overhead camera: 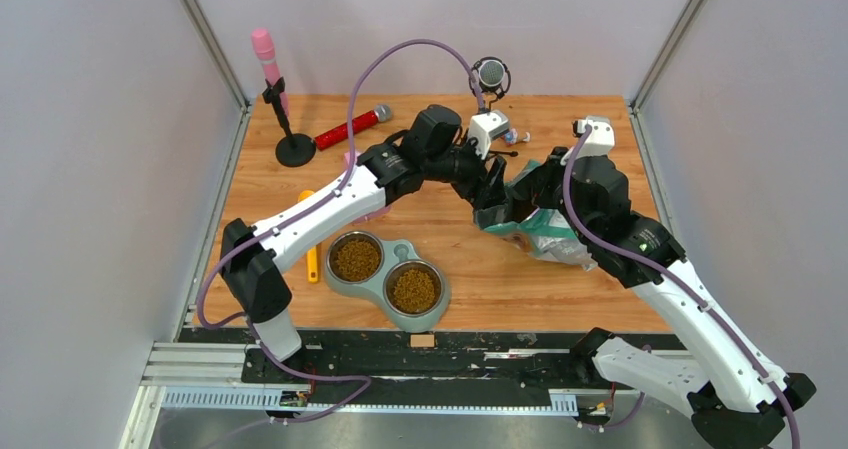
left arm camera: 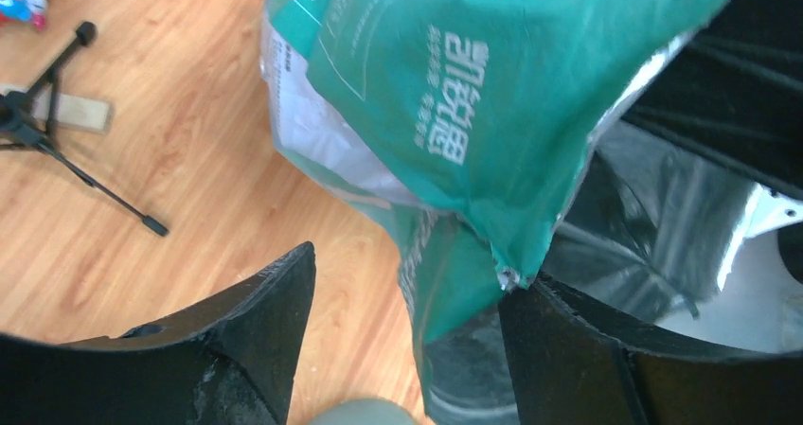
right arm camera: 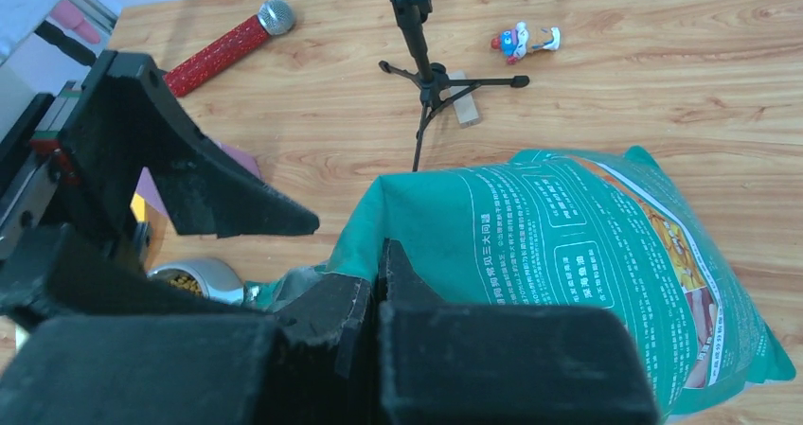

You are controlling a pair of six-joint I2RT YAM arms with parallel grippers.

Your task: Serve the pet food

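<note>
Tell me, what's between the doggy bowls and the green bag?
Nothing but bare wooden table lies between the bowls and the green bag. The top camera shows it.

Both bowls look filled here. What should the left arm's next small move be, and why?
Probably close the left gripper on the corner of the teal-and-silver foil bag that hangs between its open fingers. The right gripper pinches the bag's other edge, so a second grip would steady it. Brown kibble fills both steel bowls.
</note>
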